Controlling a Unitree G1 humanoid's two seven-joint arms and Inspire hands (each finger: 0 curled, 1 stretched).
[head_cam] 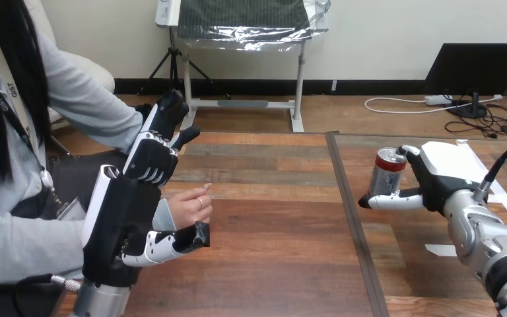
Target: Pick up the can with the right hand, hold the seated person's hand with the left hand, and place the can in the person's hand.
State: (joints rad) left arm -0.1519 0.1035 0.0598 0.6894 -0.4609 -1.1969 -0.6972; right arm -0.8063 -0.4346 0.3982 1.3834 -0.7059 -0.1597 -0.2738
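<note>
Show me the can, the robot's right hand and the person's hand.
can (386, 173): head view, on its side wall.
right hand (443, 170): head view, on its white back shell.
person's hand (190, 206): head view, on the knuckles.

We are looking from the head camera, forward and down across the bench (277, 264). We are sitting close over it: our arms are entering from below, the left hand (122, 211) at the view's left, the right hand (445, 175) at its right. Beyond the fingers (396, 198) holding the can (388, 170), the bench is running on away from us; the person's hand (191, 206) is showing beside the left hand's fingers.
</note>
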